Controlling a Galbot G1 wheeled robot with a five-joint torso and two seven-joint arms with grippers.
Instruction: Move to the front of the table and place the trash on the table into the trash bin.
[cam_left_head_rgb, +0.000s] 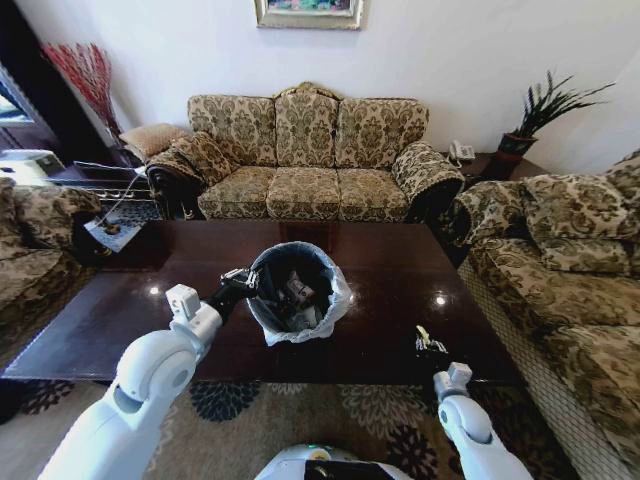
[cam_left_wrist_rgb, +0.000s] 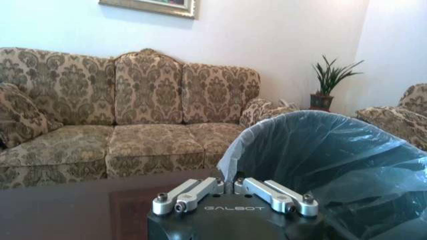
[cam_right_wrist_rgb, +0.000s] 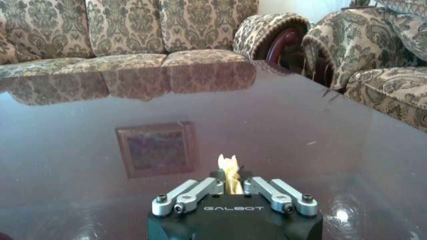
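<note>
Trash: a small yellowish scrap (cam_right_wrist_rgb: 229, 172), perhaps a wrapper, pinched in the right hand (cam_left_head_rgb: 429, 345) above the tabletop (cam_left_head_rgb: 400, 270).
Trash bin (cam_left_head_rgb: 293, 291): left of that hand, on the tabletop, litter inside.
Left hand (cam_left_head_rgb: 238, 283): clamped narrow on the bin's bag rim.

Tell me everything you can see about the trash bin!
The trash bin is small, round and black, lined with a thin see-through white bag folded over its rim. It stands upright in the middle of the shiny dark table. Some trash lies inside. The left gripper is pinching the bag at the rim on the robot's left side.
</note>
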